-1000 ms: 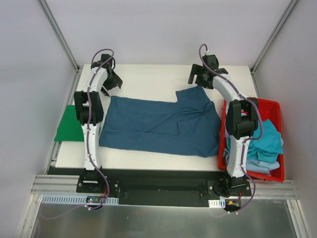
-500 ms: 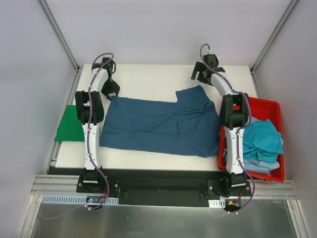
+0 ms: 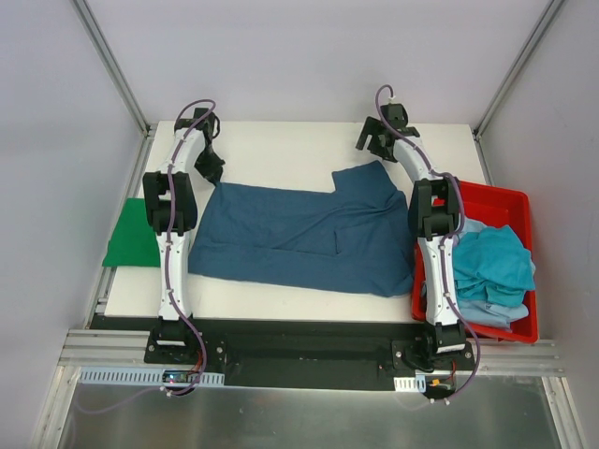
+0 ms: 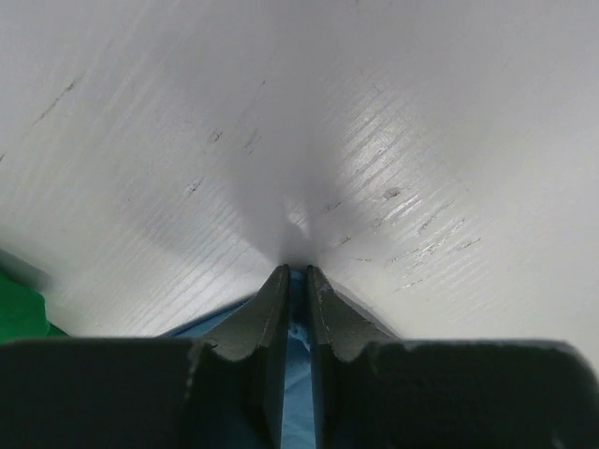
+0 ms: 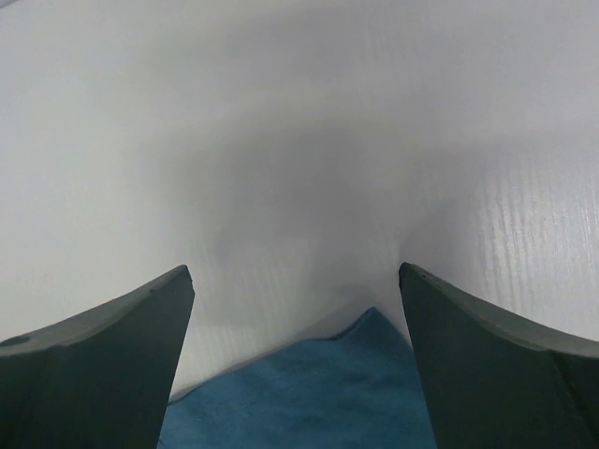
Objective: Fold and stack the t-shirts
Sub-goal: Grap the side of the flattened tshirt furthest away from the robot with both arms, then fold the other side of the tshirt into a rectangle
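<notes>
A dark teal-blue t-shirt (image 3: 299, 234) lies spread across the white table (image 3: 281, 154), one flap folded over near its far right. My left gripper (image 3: 210, 168) is down at the shirt's far left corner. In the left wrist view its gripper (image 4: 298, 271) is shut on a thin fold of the blue t-shirt (image 4: 296, 393). My right gripper (image 3: 374, 145) hovers at the far right corner. In the right wrist view that gripper (image 5: 295, 276) is open, and the t-shirt's pointed corner (image 5: 318, 393) lies between the fingers, untouched.
A folded bright green t-shirt (image 3: 131, 234) rests at the table's left edge, its corner (image 4: 19, 313) showing in the left wrist view. A red bin (image 3: 519, 198) at the right holds crumpled teal and light blue t-shirts (image 3: 496, 262). Frame posts stand at the back corners.
My left gripper has come down to the shirt's far left corner and closed on it. The right arm has straightened and its gripper shifted slightly left, still open.
</notes>
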Robot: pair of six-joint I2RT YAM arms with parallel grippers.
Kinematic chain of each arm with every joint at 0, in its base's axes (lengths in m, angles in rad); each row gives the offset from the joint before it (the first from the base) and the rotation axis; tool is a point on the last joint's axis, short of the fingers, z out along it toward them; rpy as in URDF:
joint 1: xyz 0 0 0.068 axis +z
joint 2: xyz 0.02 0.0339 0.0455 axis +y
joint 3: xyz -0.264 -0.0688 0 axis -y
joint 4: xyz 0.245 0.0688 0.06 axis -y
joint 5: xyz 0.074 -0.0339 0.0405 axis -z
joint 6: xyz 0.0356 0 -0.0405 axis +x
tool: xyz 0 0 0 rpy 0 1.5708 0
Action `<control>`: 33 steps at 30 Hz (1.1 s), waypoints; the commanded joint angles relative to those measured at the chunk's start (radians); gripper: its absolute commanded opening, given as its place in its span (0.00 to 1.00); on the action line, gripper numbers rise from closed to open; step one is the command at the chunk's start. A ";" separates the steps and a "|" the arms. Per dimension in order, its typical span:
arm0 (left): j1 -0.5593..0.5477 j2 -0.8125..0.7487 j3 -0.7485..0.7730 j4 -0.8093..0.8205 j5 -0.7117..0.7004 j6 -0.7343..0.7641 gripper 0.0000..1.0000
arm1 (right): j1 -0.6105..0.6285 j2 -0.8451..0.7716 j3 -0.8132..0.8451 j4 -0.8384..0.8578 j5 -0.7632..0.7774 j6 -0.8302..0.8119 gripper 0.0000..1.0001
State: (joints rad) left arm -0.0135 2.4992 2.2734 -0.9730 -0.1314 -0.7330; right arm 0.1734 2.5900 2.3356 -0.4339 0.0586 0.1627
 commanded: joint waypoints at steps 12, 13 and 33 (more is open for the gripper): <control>-0.002 -0.045 -0.008 -0.062 -0.001 0.029 0.03 | -0.005 -0.010 0.059 -0.301 0.033 -0.092 0.41; -0.003 -0.046 -0.009 -0.061 0.001 0.027 0.03 | -0.003 -0.005 0.070 -0.311 0.043 -0.095 0.34; 0.055 -0.095 -0.003 -0.082 0.026 0.055 0.00 | -0.003 -0.151 0.024 0.159 -0.190 -0.287 0.00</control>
State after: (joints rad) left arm 0.0353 2.4802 2.2597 -1.0077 -0.1081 -0.7048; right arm 0.1699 2.5652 2.3852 -0.3962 -0.0444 -0.0597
